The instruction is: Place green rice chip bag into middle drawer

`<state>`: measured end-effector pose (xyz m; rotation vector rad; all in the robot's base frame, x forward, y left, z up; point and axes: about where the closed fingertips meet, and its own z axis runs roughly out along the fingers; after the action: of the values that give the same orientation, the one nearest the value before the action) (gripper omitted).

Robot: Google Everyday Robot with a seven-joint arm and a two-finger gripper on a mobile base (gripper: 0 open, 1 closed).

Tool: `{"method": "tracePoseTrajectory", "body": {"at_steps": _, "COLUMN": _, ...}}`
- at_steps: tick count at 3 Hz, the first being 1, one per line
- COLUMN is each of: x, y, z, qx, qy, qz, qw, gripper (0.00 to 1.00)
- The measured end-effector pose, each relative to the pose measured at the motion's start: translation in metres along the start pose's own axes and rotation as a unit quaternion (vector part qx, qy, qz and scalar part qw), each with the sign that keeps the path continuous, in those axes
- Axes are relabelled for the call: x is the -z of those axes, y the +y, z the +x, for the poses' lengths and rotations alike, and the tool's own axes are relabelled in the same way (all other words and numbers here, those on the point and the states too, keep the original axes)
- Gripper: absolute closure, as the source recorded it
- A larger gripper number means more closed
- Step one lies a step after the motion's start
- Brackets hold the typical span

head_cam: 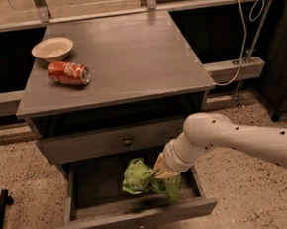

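The green rice chip bag (pixel 138 176) is crumpled, bright green with white patches, and sits low inside the open middle drawer (pixel 137 221), right of centre. My gripper (pixel 163 172) reaches down into the drawer from the right on a white arm, holding the bag by its pinched middle. The wrist and the bag hide its fingertips. The drawer is pulled out, a wide shallow grey box below the knobbed drawer (pixel 126 140).
A red soda can (pixel 69 73) lies on its side on the grey cabinet top (pixel 129 58), next to a cream bowl (pixel 52 48). A white cable (pixel 241 34) hangs at the right. A black pole (pixel 0 215) stands at lower left on the speckled floor.
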<state>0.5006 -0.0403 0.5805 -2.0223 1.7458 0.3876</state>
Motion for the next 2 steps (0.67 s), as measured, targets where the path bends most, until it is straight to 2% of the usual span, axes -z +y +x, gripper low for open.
{"method": "tracePoseTrajectory", "body": {"at_steps": 1, "x": -0.016, "y": -0.010, "z": 0.012, "qx": 0.017, "qy": 0.017, "qz": 0.021, "qw": 0.9995, "gripper": 1.00}}
{"method": "tracePoseTrajectory", "body": {"at_steps": 2, "x": -0.050, "y": -0.020, "z": 0.040, "qx": 0.069, "qy": 0.045, "qz": 0.028, "qw": 0.9962, "gripper": 0.81}}
